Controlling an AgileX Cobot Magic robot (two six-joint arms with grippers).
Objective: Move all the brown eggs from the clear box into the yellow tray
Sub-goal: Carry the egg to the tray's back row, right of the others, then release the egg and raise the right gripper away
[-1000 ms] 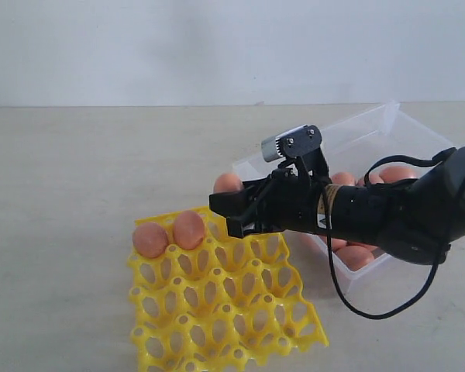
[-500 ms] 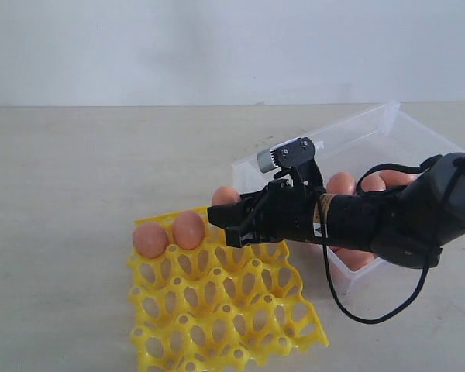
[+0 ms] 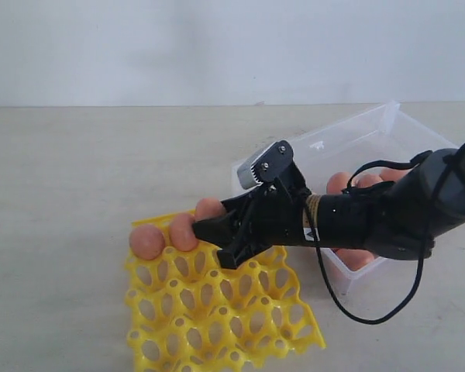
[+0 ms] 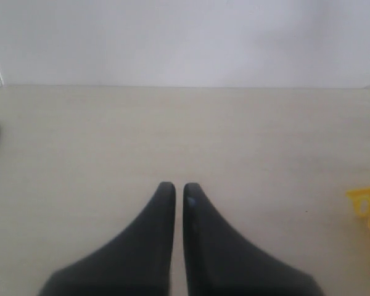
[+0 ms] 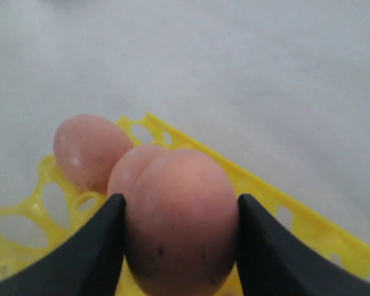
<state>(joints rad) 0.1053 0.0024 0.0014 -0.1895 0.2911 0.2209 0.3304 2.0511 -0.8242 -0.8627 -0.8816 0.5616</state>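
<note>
Exterior and wrist views, egg transfer in progress. The right gripper (image 3: 215, 242) reaches in from the right with its jaws clamped on either side of one brown egg (image 5: 176, 209), which fills the gap between the two black fingers. The left gripper (image 4: 179, 192) hangs over bare table (image 4: 80, 135) well to the left of the work, its jaws drawn together with only a slit between them and nothing in them.

Change over the last second: the right gripper carried its egg from above the clear box's (image 3: 333, 143) near-left wall, leftward and downward, to the far row of the yellow tray (image 3: 308, 335). The held egg now sits low, just beside the second of two seated eggs (image 3: 147, 242) (image 3: 182, 231), which occupy the far-left cups. Whether it touches its neighbour, or already rests in a cup, cannot be told from these views.

Meaning for the task: the carry appears finished and the placing step has begun. The likely target is the third cup of the far row, and the jaws should part only once the egg is settled in it. Two eggs are delivered and one is in hand. Several more (image 3: 349, 183) remain in the box behind the arm, so the task is judged to be at an early stage
</note>
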